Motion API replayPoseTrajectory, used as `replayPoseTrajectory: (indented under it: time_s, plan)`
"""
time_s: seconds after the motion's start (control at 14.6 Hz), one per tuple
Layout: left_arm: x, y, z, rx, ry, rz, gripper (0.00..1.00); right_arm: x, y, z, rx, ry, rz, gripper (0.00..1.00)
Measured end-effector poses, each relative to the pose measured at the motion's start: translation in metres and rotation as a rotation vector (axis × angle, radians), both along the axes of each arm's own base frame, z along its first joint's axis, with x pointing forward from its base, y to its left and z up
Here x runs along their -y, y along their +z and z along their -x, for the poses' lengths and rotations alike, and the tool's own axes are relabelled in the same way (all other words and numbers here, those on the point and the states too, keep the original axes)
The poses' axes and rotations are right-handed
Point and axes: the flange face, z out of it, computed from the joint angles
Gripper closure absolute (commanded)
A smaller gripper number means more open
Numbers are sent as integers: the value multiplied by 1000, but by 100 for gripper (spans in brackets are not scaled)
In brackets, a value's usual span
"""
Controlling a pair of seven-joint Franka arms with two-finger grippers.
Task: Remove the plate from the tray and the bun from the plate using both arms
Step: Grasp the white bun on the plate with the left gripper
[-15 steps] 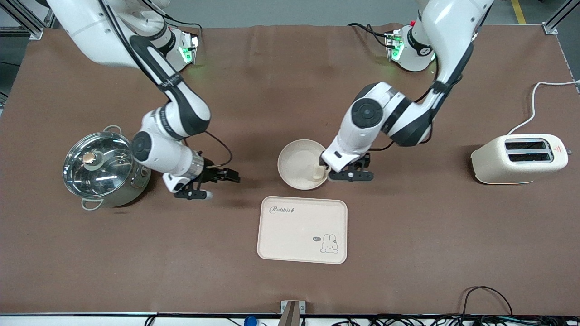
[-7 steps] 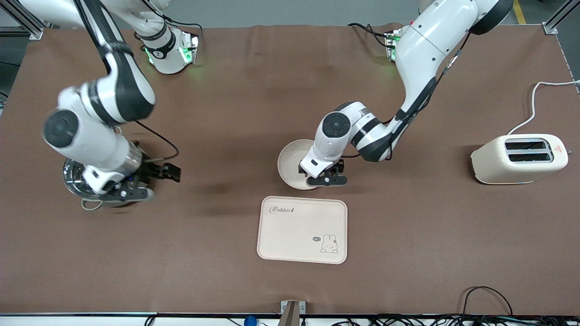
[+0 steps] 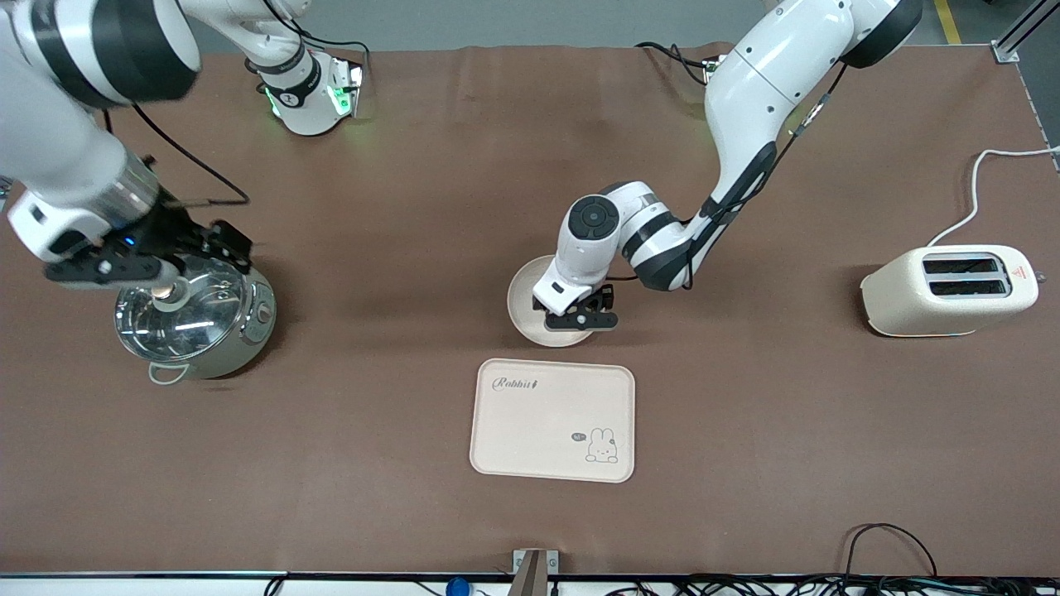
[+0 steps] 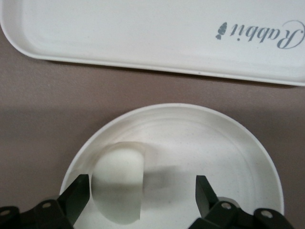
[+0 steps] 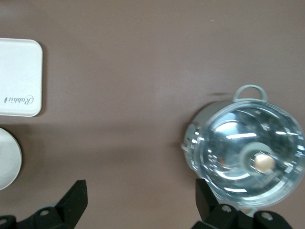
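The round cream plate lies mid-table, just farther from the front camera than the tray. In the left wrist view the plate holds the small pale bun. My left gripper hangs low over the plate, open, its jaws on either side of the bun, with the bun close to one finger. The front view hides the bun under this gripper. My right gripper is open and empty, up in the air over the steel pot; its wrist view shows bare table between the fingers.
The rectangular cream rabbit tray lies nearer the front camera than the plate; it also shows in the left wrist view. The glass-lidded pot stands at the right arm's end. A cream toaster stands at the left arm's end.
My right arm has swung away from mid-table and risen to above the pot. My left gripper has shifted across the plate until it straddles the bun.
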Motion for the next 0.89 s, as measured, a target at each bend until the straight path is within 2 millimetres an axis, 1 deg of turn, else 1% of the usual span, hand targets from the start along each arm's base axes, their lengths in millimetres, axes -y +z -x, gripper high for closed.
replayPoseTrajectory:
  time_s: [0.07,0.21,0.34,0.41,0.55,0.62,0.75,0.82,0.89]
  plan:
    - [-2,-1,-1,6,-5,-7,38,15,13,9,-1,-26,7,0]
    - [-5,-6,-2,9,-11,-17,71,47,32,26,-24,-81,13,0]
    - [-6,-9,-2,6,1,-19,85,64,40,34,-30,-112,13,0]
    - [-6,-9,-2,6,5,-19,95,72,38,34,-33,-127,12,0]
    - [-5,-8,-3,8,23,-15,99,90,34,32,-34,-160,9,0]
    - [-5,-7,-3,8,31,-14,99,96,33,31,-30,-169,8,0]
    - [-8,-2,-8,10,32,-31,99,100,33,25,-16,-176,6,0]
    - [-15,5,-12,4,12,-72,99,100,34,20,-13,-176,5,0]
    - [-28,17,-21,-1,-21,-115,99,101,34,15,-12,-177,4,0]
